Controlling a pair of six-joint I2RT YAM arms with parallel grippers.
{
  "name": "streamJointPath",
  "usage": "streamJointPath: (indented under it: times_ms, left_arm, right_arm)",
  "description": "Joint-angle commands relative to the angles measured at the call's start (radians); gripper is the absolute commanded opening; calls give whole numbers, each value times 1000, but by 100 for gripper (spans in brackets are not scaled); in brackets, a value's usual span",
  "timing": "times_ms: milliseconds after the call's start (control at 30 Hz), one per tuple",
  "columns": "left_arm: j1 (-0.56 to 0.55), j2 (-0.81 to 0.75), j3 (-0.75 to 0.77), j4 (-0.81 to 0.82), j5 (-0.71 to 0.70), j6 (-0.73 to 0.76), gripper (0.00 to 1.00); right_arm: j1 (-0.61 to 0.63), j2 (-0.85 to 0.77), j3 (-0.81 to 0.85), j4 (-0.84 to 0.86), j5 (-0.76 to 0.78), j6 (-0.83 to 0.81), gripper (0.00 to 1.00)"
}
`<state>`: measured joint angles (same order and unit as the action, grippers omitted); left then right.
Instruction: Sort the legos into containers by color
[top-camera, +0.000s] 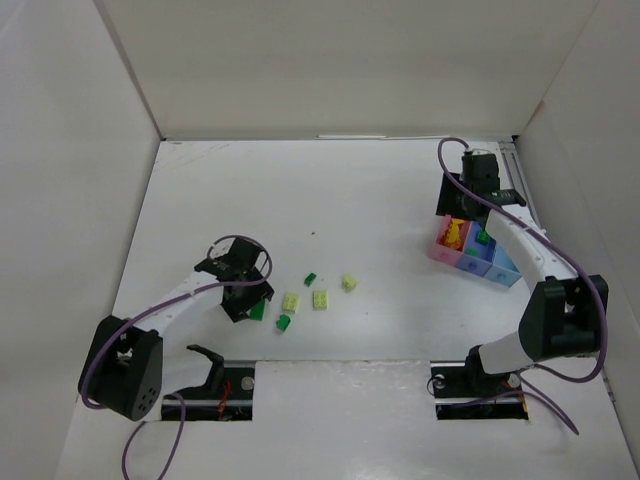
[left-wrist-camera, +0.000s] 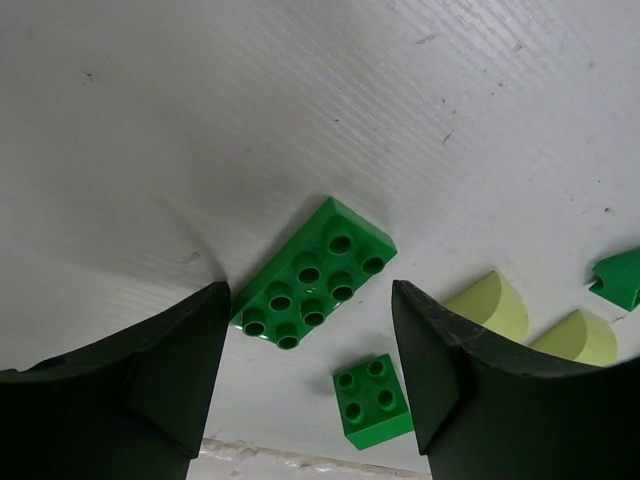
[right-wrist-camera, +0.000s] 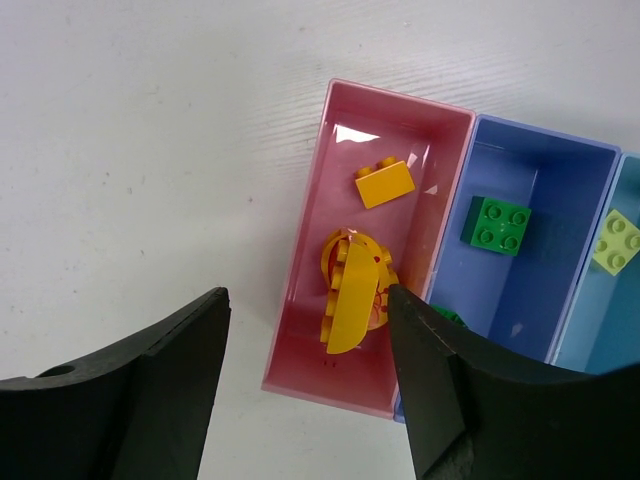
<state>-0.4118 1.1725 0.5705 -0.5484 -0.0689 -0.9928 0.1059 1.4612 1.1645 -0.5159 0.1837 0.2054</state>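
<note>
My left gripper (left-wrist-camera: 312, 372) hangs open, low over the table. One end of a long dark green lego (left-wrist-camera: 315, 272) lies between its fingertips, and a small square green one (left-wrist-camera: 373, 400) sits by the right finger; neither is gripped. Pale yellow-green legos (left-wrist-camera: 490, 305) lie to the right. From above, the left gripper (top-camera: 245, 293) is at the green brick (top-camera: 258, 311). My right gripper (right-wrist-camera: 308, 385) stands open and empty over the pink container (right-wrist-camera: 303, 275), which holds an orange-yellow brick (right-wrist-camera: 385, 183) and a round piece (right-wrist-camera: 355, 290).
The dark blue container (right-wrist-camera: 500, 300) holds a green brick (right-wrist-camera: 496, 225); the light blue container (right-wrist-camera: 600, 325) holds a pale yellow-green one (right-wrist-camera: 617, 241). The joined bins (top-camera: 472, 265) sit at the right. Loose pale bricks (top-camera: 320, 298) and a small dark green piece (top-camera: 310, 279) lie mid-table.
</note>
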Motion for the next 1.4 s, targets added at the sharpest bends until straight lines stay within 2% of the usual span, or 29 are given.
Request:
streamJointPath:
  times_ms: [0,167,267,367,500,667,800,900,967,1033,1067,1133,1167,1233,1300,1367]
  left_arm:
    - [-32,50,14,-2,-26,0,62]
    - [-59,139,35,-13,-35,0,62]
    - [-68,170,46,-13,-26,11,55]
    - [-68,191,46,-13,-26,11,42]
    - [-78,202,69,-25,-49,11,35]
    - [-87,211,138,-99,-101,11,32]
    - [-87,168,222,-131,-129,23,27]
    - [-87,116,311,-113,-141,78,24]
    - [-97,79,351,-73,-141,129,24]
    - [-107,15,378,44,-85,265,24]
    - [-107,-9,378,103,20,332,24]
    - [-107,-77,378,259,114,466,30]
    - [-107,-92,378,312,252,524,31]
    - [-107,-115,378,423,375,604,36]
    - [-107,-116,393,465,536,729,38]
    - [-107,-105,417,493,563,772,38]
  right_arm:
    - [6,-15,4,34,-9,-8,70]
    - [6,-24,-5,34,2,-8,71]
    - [6,-33,-14,34,2,-8,71]
    - [6,-42,-23,34,2,-8,71]
    - [-3,-52,-23,34,-7,-8,71]
    - [-3,-62,-32,45,-29,-20,71]
    - [-3,-122,-51,85,-92,-60,71]
    - [-3,-192,-84,122,-193,-107,71]
    - [-3,-231,-115,171,-320,-127,71]
    - [-3,-286,-138,229,-424,-139,71]
    - [-3,-303,-149,252,-544,-139,71]
    - [-3,-326,-160,277,-640,-118,74]
    - [-3,-335,-160,289,-727,-106,74]
    - [-3,-335,-151,289,-803,-51,74]
    - [8,-325,-134,289,-915,-8,74]
    - [29,-299,-108,298,-970,52,74]
